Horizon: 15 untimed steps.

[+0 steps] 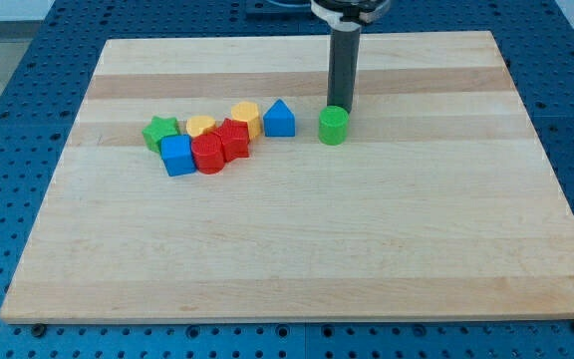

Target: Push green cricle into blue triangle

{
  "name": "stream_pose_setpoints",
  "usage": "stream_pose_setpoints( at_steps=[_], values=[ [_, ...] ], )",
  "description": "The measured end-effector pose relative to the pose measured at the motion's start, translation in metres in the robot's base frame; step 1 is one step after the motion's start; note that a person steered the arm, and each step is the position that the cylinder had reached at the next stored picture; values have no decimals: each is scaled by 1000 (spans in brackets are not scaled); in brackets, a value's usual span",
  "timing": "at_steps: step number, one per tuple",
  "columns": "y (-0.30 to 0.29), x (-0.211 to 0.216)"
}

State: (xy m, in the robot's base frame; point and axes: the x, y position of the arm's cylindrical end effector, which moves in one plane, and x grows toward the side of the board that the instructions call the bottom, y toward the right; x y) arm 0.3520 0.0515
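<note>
My tip (343, 105), the lower end of the dark rod tool, has no jaws to part or close; it stands just behind the green circle (333, 126), at that block's upper right edge, touching or nearly so. The green circle sits apart from the blue triangle (279, 119), which lies to the view's left of it. Further left is a cluster: a yellow block (246, 118), a red block (234, 139), a red cylinder (208, 154), another yellow block (200, 125), a blue cube (177, 155) and a green star (159, 131). All rest on the wooden table (367, 249).
</note>
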Motion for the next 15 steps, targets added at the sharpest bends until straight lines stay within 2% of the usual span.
stream_pose_setpoints(
  at_steps=[1,2,3,4,6,11,13,14,15],
  values=[
    [17,-20],
    [43,-7],
    [57,34],
    [57,35],
    [21,46],
    [17,39],
    [-12,39],
    [-6,39],
    [47,25]
  ],
)
